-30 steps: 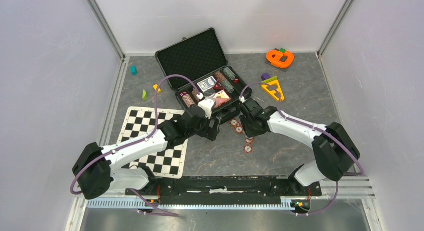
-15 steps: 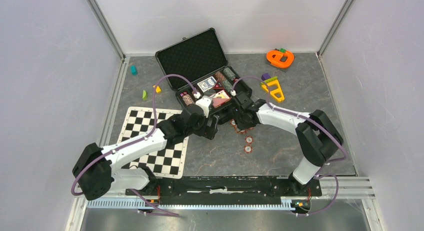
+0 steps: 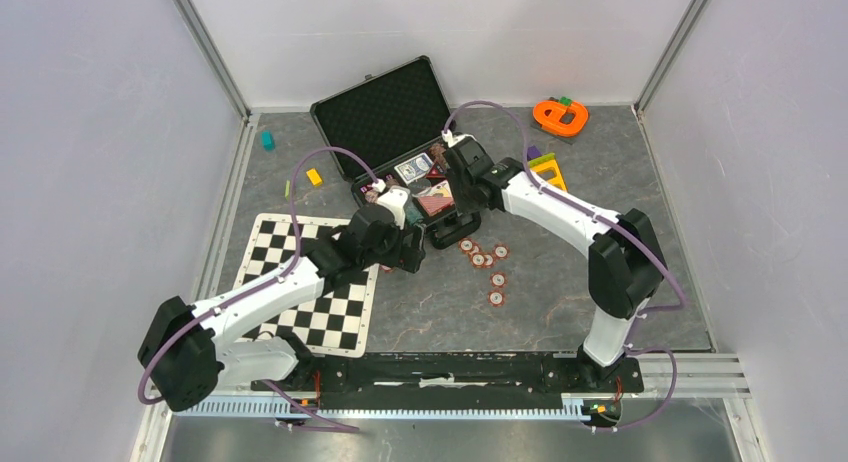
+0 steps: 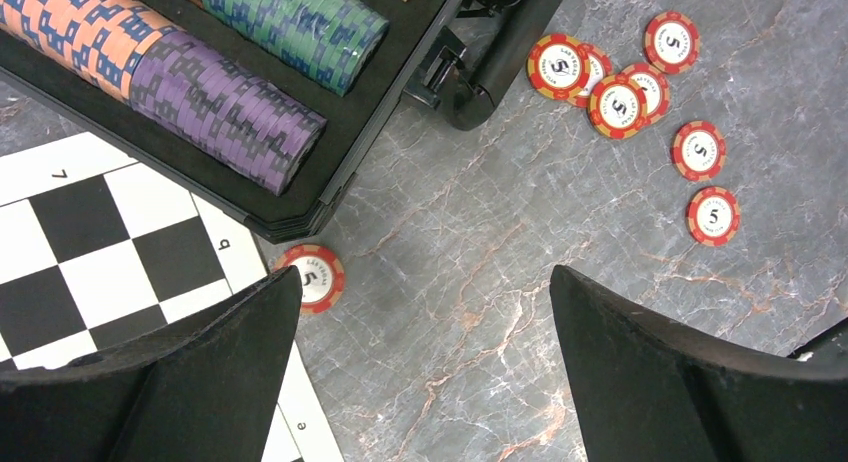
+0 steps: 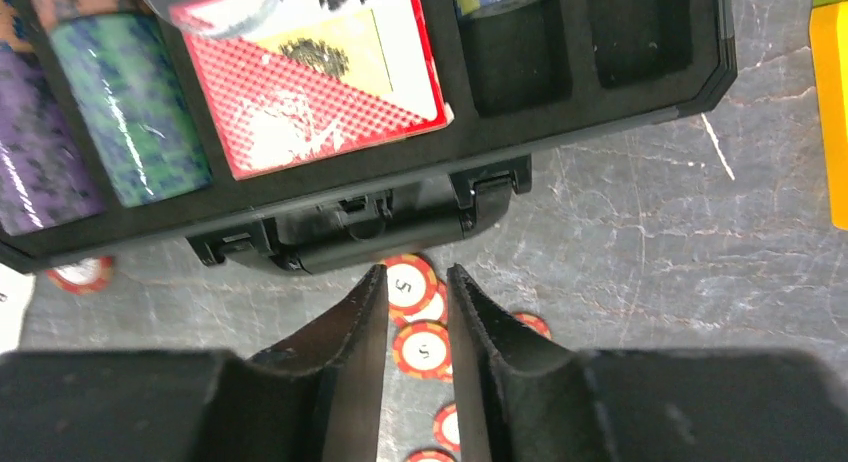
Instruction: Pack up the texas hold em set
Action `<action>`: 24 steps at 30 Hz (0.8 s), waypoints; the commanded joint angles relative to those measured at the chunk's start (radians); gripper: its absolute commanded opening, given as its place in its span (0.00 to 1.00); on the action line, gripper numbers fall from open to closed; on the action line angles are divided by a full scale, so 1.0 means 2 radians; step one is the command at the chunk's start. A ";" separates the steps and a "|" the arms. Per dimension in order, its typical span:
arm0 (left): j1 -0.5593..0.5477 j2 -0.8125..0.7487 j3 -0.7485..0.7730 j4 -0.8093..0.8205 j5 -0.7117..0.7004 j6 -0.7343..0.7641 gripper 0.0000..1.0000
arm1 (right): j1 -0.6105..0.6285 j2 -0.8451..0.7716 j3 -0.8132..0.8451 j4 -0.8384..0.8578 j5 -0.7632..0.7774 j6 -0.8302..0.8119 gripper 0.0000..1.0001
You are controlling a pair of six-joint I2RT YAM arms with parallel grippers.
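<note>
Left pincer (image 4: 425,274) gapes wide, partly hiding a red chip (image 4: 316,278) marked 5; right pincer (image 5: 415,270) narrowly apart, empty; briefcase (image 5: 630,104) cut off.

Briefcase (image 3: 385,112): open, surface centre-rear. In its tray: chip stacks (image 4: 230,107), card deck (image 5: 310,82). Loose chips (image 3: 485,260): on surface at case's 5 o'clock, near handle. Single chip (image 4: 312,277): at case corner, against chessboard mat (image 3: 320,312), 7 o'clock. Toys (image 3: 560,115): 2 o'clock
</note>
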 commanded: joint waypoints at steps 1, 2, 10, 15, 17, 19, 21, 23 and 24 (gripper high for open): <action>0.008 -0.014 -0.007 -0.009 0.008 -0.013 1.00 | -0.003 -0.010 -0.038 -0.015 0.007 -0.023 0.38; 0.010 -0.014 -0.011 -0.007 0.008 -0.013 1.00 | -0.003 -0.023 -0.065 -0.002 0.011 -0.025 0.41; 0.012 0.018 -0.008 -0.033 -0.034 -0.029 1.00 | -0.002 -0.081 -0.167 0.055 -0.039 -0.046 0.79; 0.013 0.021 -0.019 -0.031 -0.044 -0.047 0.98 | 0.000 -0.088 -0.213 0.069 -0.057 -0.062 0.80; 0.013 0.020 -0.026 -0.025 -0.044 -0.052 0.98 | 0.003 -0.085 -0.221 0.073 -0.065 -0.072 0.80; 0.013 0.018 -0.031 -0.020 -0.044 -0.056 0.98 | 0.005 -0.077 -0.221 0.071 -0.065 -0.078 0.80; 0.013 0.017 -0.033 -0.020 -0.041 -0.057 0.98 | 0.006 -0.067 -0.218 0.070 -0.066 -0.085 0.80; 0.013 0.014 -0.034 -0.020 -0.040 -0.057 0.98 | 0.007 -0.057 -0.211 0.070 -0.065 -0.095 0.81; 0.013 0.013 -0.035 -0.020 -0.040 -0.057 0.98 | 0.007 -0.051 -0.206 0.069 -0.062 -0.098 0.81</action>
